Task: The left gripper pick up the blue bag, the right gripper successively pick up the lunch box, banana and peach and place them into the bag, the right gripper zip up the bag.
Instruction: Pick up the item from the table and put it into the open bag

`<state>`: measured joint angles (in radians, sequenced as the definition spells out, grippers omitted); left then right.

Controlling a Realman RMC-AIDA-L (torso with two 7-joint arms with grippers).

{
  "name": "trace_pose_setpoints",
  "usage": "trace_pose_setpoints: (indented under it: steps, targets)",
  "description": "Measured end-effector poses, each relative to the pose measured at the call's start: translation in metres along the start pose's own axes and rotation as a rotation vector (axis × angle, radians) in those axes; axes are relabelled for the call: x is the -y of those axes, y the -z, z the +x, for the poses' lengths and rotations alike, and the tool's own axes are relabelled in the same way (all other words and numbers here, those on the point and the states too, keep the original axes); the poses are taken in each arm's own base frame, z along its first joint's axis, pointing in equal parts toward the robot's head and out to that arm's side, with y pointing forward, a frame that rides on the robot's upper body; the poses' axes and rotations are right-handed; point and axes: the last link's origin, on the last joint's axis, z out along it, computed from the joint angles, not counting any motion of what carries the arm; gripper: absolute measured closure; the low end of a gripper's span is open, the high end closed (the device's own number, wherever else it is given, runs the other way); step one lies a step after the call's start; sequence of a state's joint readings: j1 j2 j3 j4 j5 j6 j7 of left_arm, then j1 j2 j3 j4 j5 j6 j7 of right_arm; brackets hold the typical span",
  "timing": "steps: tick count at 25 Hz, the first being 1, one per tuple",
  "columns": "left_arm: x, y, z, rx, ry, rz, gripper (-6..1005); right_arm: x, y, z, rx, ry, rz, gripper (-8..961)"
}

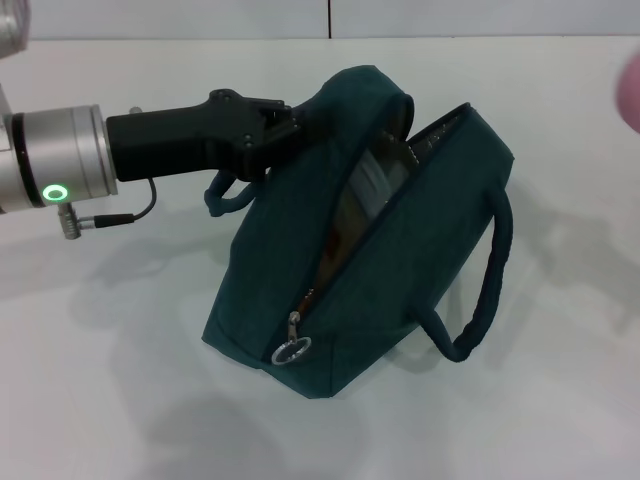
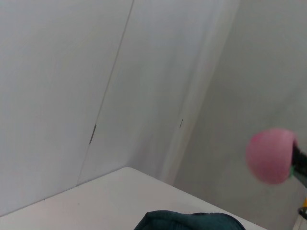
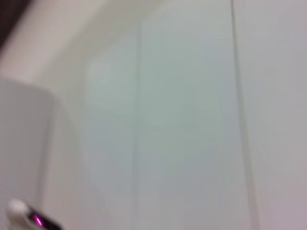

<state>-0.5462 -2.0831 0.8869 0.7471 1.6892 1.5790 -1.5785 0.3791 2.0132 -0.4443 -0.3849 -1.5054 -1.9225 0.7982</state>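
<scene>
The black left gripper [image 1: 290, 122] clamped the dark teal fabric blue bag [image 1: 300, 300]; the pink round peach [image 2: 270, 155] was held in the right gripper's jaws.

Head camera: above, facing down, close on bag [image 1: 340, 270]. Left wrist camera: faces wall, shares bag top [image 2: 189, 221]. Right wrist camera: faces wall only.
</scene>
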Motion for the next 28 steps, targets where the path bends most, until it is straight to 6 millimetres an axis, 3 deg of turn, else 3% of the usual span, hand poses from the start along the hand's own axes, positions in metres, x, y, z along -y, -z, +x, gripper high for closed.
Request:
trace_pose_setpoints:
  steps: [7, 12, 21, 28]
  targets:
    - [-0.001, -0.001, 0.005, -0.026, 0.005, -0.007, 958, -0.009, -0.074, 0.000, -0.038, -0.186, -0.329, 870]
    - [-0.001, -0.002, 0.005, -0.029, 0.005, -0.012, 958, -0.019, -0.109, 0.013, -0.174, -0.247, -0.455, 884]
    - [-0.001, -0.004, 0.006, -0.028, 0.001, -0.016, 959, -0.031, -0.136, 0.039, -0.336, -0.247, -0.502, 886]
    - [-0.001, -0.008, 0.008, -0.027, -0.003, -0.026, 959, -0.039, -0.145, 0.042, -0.397, -0.263, -0.570, 879]
